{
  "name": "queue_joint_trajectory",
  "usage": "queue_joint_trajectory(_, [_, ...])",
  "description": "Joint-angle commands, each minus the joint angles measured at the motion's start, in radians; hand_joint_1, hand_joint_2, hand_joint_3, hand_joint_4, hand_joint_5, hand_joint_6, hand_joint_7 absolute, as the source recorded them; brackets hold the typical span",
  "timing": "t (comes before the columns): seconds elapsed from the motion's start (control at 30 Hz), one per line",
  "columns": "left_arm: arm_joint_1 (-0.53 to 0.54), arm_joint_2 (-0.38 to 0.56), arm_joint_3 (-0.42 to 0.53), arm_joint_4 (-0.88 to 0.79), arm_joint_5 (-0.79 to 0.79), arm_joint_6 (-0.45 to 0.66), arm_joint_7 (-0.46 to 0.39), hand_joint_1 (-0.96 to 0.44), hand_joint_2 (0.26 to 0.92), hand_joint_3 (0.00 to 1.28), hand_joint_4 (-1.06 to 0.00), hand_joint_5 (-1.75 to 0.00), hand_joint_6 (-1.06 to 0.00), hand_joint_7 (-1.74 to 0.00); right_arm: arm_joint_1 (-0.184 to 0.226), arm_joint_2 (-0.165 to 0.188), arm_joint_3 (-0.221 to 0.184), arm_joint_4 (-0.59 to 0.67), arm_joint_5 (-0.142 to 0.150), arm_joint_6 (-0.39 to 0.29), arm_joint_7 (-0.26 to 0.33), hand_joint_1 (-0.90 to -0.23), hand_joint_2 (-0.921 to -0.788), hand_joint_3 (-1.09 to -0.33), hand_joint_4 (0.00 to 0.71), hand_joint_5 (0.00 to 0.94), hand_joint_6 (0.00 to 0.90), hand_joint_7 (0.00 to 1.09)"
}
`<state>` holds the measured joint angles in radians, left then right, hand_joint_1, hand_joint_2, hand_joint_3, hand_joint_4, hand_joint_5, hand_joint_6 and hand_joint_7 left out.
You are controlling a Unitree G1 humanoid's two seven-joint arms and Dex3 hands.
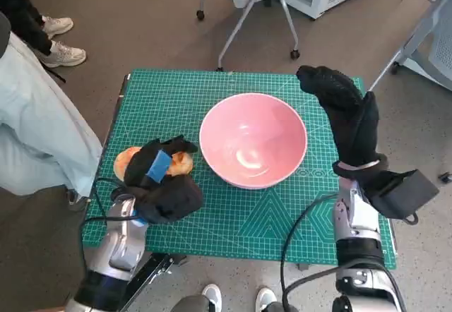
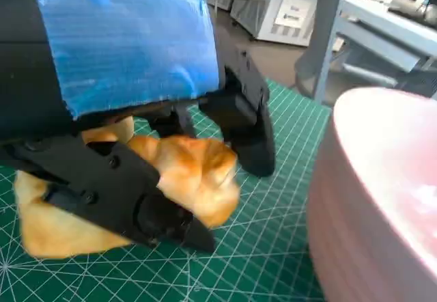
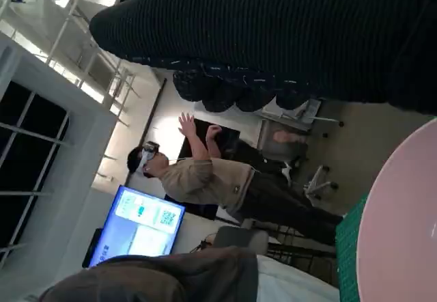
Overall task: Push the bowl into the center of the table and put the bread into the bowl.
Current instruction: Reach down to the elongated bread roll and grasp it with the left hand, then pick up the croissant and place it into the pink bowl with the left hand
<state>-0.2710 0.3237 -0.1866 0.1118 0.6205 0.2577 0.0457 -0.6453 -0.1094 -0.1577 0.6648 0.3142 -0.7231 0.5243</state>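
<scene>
One bread (image 1: 127, 162) at the worktop's (image 1: 176, 93) left, left robot hand (image 1: 164, 178) over it, fingers closed round it. One pink bowl (image 1: 253, 140) mid-worktop, nothing in it. Right robot hand (image 1: 344, 111) raised beside bowl's right rim, fingers stretched, holding nothing.

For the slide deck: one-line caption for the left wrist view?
Left robot hand closes its fingers around the bread beside the pink bowl.
</scene>
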Motion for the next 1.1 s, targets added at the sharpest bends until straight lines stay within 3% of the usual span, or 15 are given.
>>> queue_joint_trajectory(0.03, [0.029,0.009,0.024,-0.054,-0.023,-0.028,0.009,0.00,0.920,0.07,-0.71,-1.20,-0.62,-1.10,0.018,0.008,-0.004,0.018,0.005,0.009,0.008,-0.681,-0.921,-0.751,0.196,0.001,0.094,0.47])
queue_joint_trajectory(0.33, [0.065,-0.001,0.064,-0.202,-0.041,-0.064,0.023,0.00,0.920,0.05,-0.76,-1.13,-0.61,-1.12,0.015,0.010,-0.003,0.022,0.000,0.008,0.003,-0.681,-0.921,-0.751,0.196,0.000,0.092,0.47])
queue_joint_trajectory(0.67, [0.080,-0.005,0.105,-0.337,-0.061,-0.133,0.034,0.00,0.906,0.00,-0.86,-1.05,-0.68,-1.03,0.013,0.011,-0.007,0.025,0.007,0.012,0.005,-0.681,-0.921,-0.751,0.196,0.000,0.090,0.47])
queue_joint_trajectory(1.1, [0.011,-0.010,0.123,-0.445,-0.055,-0.182,0.014,0.00,0.884,0.00,-0.90,-1.01,-0.74,-0.96,0.012,0.011,-0.012,0.021,0.016,0.019,0.009,-0.681,-0.921,-0.751,0.196,0.000,0.088,0.47])
